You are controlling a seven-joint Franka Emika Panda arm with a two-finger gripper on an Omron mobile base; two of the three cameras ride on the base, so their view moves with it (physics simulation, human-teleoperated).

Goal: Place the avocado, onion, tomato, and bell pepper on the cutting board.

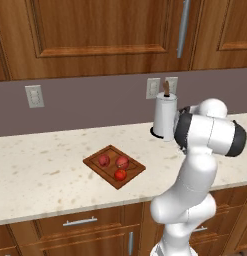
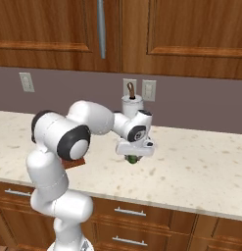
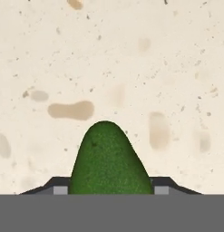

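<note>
While the avocado [image 3: 109,158] sits between the gripper [image 3: 109,190] tips on the speckled counter [image 3: 131,68], cannot tell whether clamped or merely straddled; fingertips mostly hidden at the frame edge. Right base view: gripper [image 2: 133,158] low over counter, green just visible beneath, well right of cutting board [image 1: 114,166]. Board already carries three red items, tomato [image 1: 120,174] at near corner. Risks: tapered, rounded fruit likely to squirt out under squeeze; lift on partial grip probably drops it; limited free space on board, possible knock to tomato on placement.
</note>
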